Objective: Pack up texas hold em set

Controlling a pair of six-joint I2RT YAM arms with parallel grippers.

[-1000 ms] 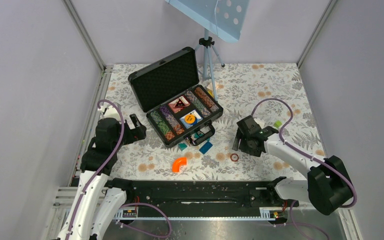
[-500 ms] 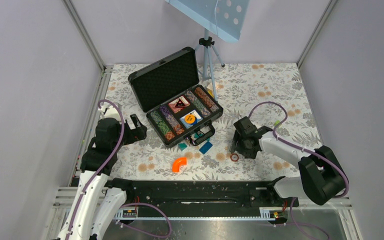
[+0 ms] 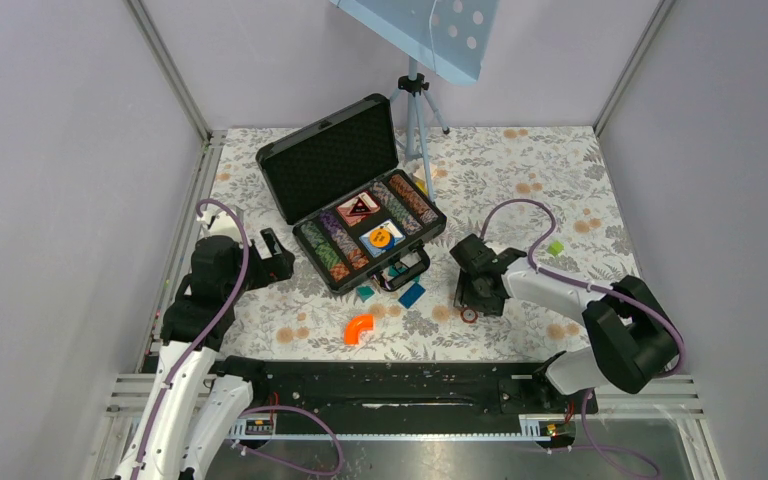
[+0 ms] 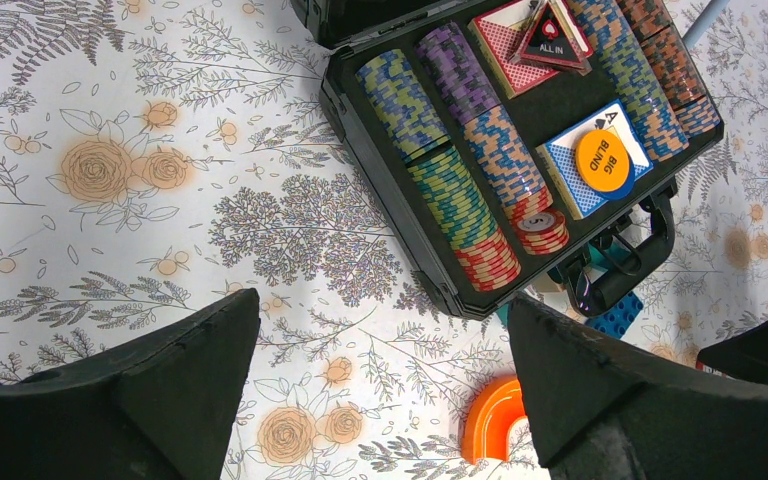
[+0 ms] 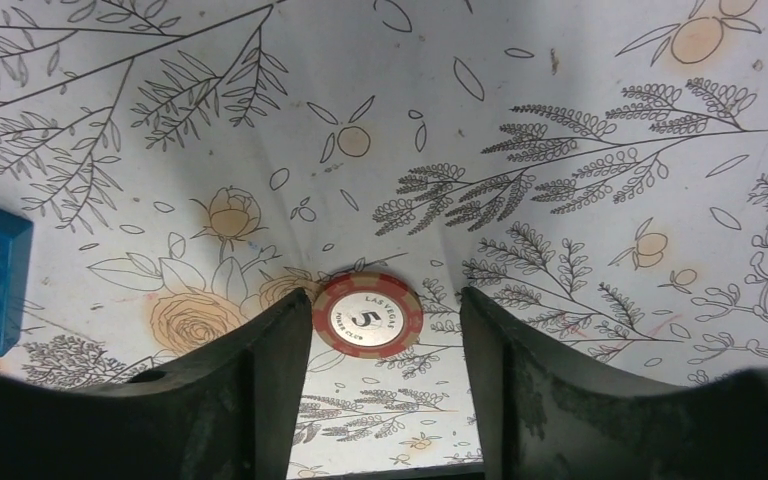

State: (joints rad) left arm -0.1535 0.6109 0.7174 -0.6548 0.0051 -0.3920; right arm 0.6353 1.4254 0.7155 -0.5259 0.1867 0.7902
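1. The left gripper, fingers wide apart and holding nothing, hangs above the flowered cloth at the left.
2. The black case lies open at mid-table, with chip rows and card decks inside.
3. An orange curved piece and a blue block lie nearer than the case.
4. A loose red chip lies flat on the cloth to the right, between the right gripper's parted fingers, which are not clamped on it.
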